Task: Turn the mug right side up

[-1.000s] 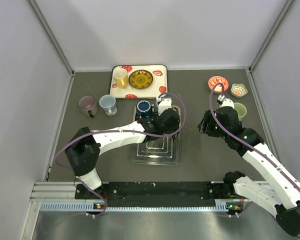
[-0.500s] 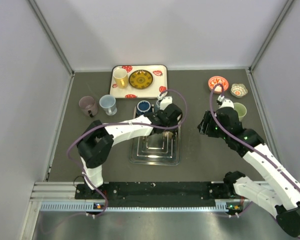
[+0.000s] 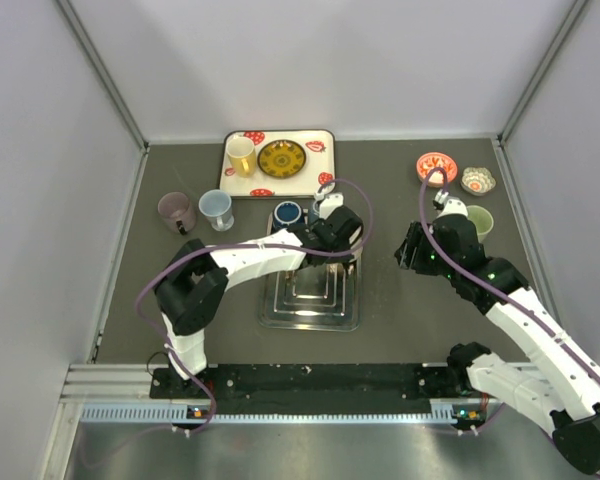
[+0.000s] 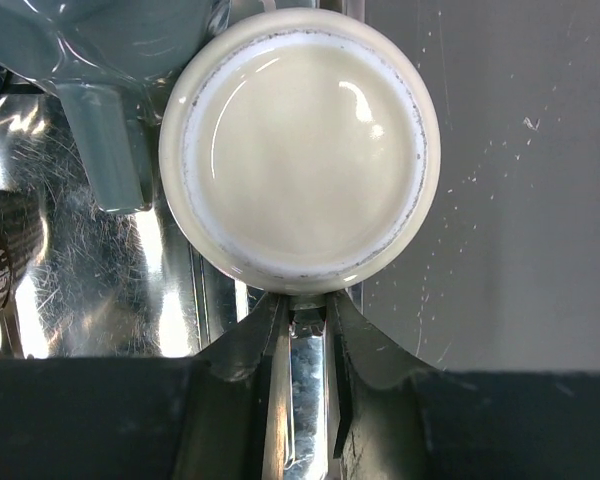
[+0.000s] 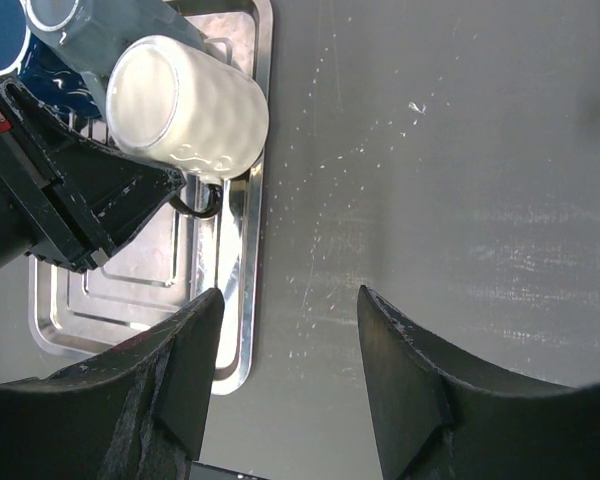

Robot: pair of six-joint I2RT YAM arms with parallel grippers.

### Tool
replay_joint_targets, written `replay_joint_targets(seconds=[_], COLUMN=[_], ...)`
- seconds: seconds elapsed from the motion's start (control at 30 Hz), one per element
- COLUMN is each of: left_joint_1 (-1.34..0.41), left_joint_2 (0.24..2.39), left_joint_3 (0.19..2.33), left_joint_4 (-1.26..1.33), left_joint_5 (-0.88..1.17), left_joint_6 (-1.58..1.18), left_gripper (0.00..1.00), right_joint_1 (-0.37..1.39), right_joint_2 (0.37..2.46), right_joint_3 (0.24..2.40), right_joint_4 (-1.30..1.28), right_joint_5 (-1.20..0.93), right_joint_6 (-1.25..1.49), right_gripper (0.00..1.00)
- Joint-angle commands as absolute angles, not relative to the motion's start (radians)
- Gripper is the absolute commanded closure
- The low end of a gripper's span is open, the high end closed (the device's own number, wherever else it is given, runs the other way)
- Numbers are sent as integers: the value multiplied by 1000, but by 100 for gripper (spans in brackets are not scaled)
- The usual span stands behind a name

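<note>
my left gripper [image 4: 307,306] is narrowed onto the handle of the cream mug [image 4: 300,150], upside down at the steel tray's [image 4: 170,290] far right corner; my right gripper [image 5: 290,300] hangs open above the table [image 5: 430,150].

I see a dark grey table [image 3: 390,160]; plain pale walls [image 3: 320,60] close its far, left and right edges; a metal rail [image 3: 310,410] lines its near edge; light is soft, even.

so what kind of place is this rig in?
Likely an enclosed lab test cell, not a real kitchen: plain grey walls box in a dark table, both arms are bolted to a rail at its near edge, and the crockery looks staged: an upturned mug at a steel tray's corner.
</note>
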State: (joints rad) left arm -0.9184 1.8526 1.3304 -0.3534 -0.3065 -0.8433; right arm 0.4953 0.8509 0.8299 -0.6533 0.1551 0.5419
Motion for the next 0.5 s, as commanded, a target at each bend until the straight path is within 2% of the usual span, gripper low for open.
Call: replay_joint_targets(seconds=[0.0, 0.1, 0.27, 0.47], left_joint_1=[-905, -904, -910, -931], left_joint_2=[1858, 1853, 1792, 1553], left_joint_3=[1348, 1339, 1295, 1155], left_joint_4=[-342, -345, -374, -365], left_joint_5=[-305, -292, -256, -302], left_joint_6=[-838, -834, -816, -782], left_gripper=[85, 100, 100, 100], right_joint_1=[505, 506, 505, 506], right_joint_2=[844, 845, 831, 792], right_joint_3=[825, 819, 818, 822], right_joint_4=[-624, -626, -627, -626], right_joint_5=[147, 146, 114, 39], right_joint_6=[535, 535, 540, 554], right_gripper=[44, 44, 44, 45])
